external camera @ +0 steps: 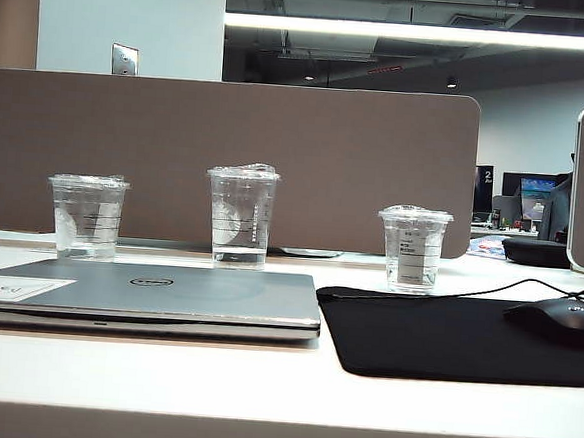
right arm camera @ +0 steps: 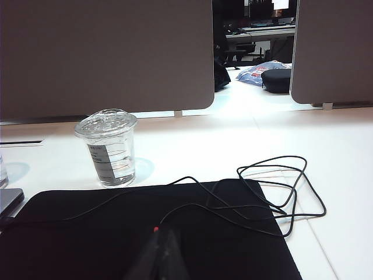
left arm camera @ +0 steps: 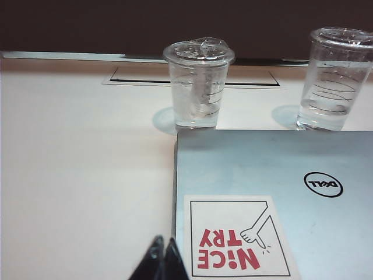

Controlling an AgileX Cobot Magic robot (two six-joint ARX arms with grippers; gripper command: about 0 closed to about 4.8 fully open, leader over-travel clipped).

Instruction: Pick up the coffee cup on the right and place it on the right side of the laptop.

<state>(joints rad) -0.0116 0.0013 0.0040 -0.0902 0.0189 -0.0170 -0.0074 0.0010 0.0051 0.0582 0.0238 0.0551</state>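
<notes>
The right gripper (right arm camera: 158, 248) is showing its jaws pressed together, holding nothing, hanging over the near part of the black mouse mat (right arm camera: 116, 233). The left gripper (left arm camera: 161, 256) is likewise shut and empty, near the sticker corner of the laptop (left arm camera: 274, 192).

The coffee cup (right arm camera: 108, 149) is standing upright toward the far edge of the tabletop (external camera: 260, 387), just behind the mat's far edge and well apart from the right gripper.

The risks, as I judge them: the mouse cable (right arm camera: 256, 192) is trailing in loops across the mat and could be snagging the arm on its way forward; the thin cup could be tipping or buckling under a hard squeeze.

The exterior view is showing all three cups in a row and the mouse (external camera: 561, 320); the right wrist view alone is showing the cable's loops.
</notes>
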